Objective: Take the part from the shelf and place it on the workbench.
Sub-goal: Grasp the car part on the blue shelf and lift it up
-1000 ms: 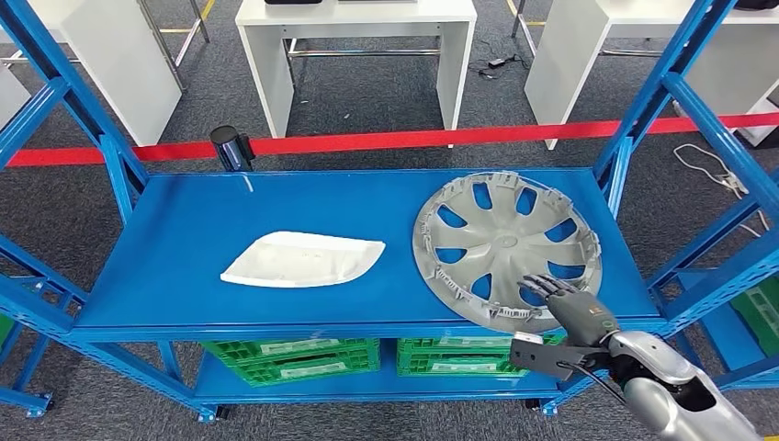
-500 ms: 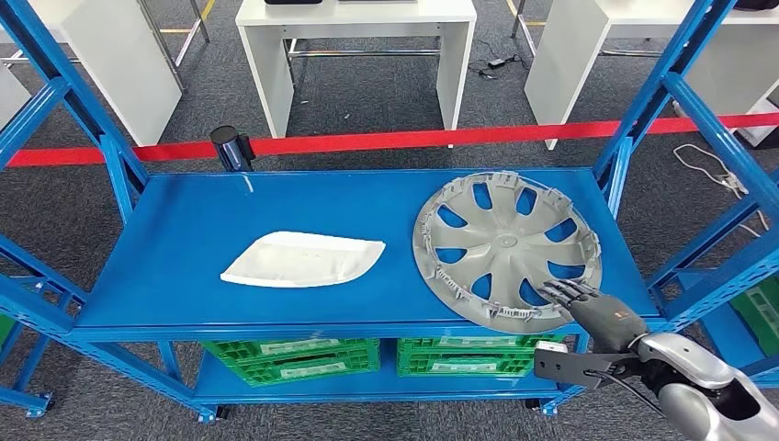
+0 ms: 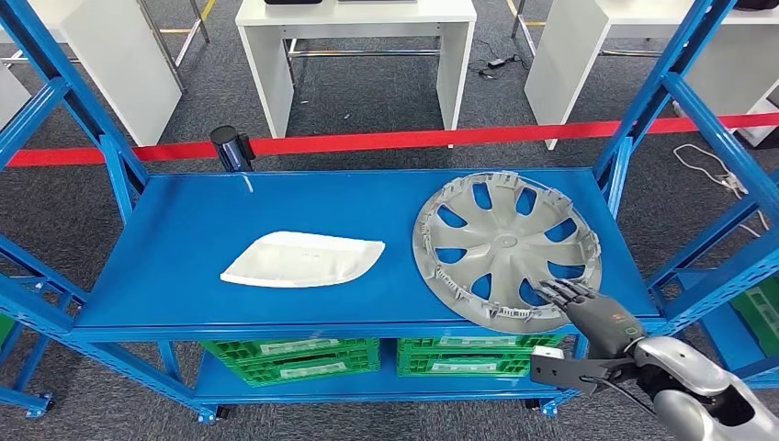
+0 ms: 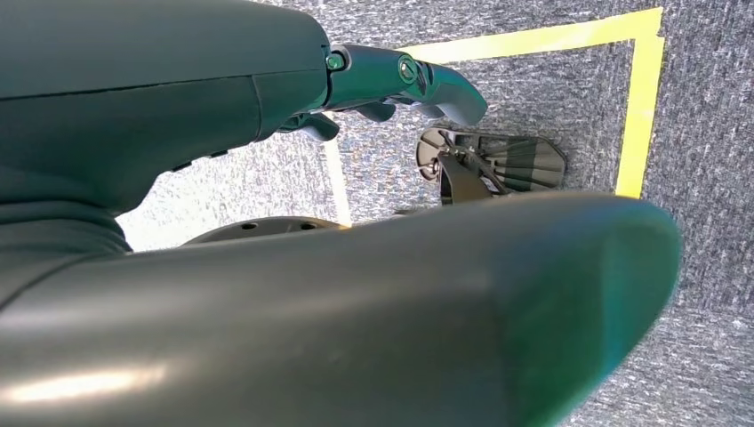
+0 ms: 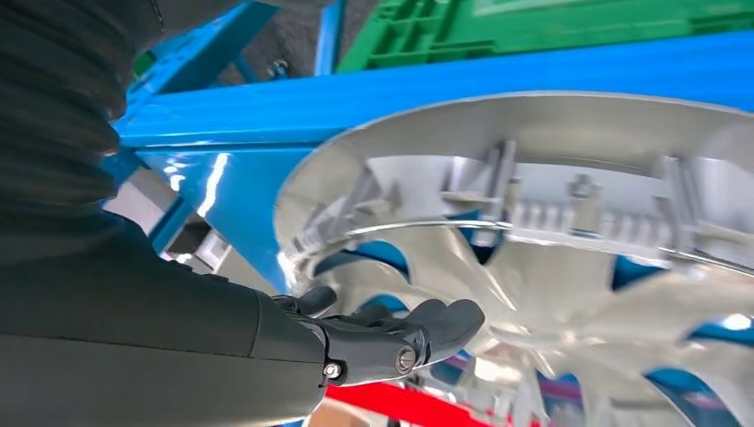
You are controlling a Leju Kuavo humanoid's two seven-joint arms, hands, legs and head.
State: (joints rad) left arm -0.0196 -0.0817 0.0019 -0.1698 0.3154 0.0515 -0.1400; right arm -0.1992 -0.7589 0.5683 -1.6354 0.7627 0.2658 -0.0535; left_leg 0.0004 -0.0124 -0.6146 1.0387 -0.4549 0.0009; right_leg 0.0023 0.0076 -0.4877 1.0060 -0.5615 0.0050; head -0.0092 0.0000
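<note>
The grey hubcap (image 3: 507,252) lay flat on the right side of the blue shelf (image 3: 184,239), inner side up. The right robot hand (image 3: 588,308) reached over its near rim with fingers (image 5: 427,325) stretched and slightly spread, holding nothing. A white part (image 3: 301,259) lay well apart. The left robot hand was open and empty.

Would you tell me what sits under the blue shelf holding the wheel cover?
Under the blue shelf, green crates sit on a lower level, below the white part and wheel cover. Their contents are hidden by the shelf above.
</note>
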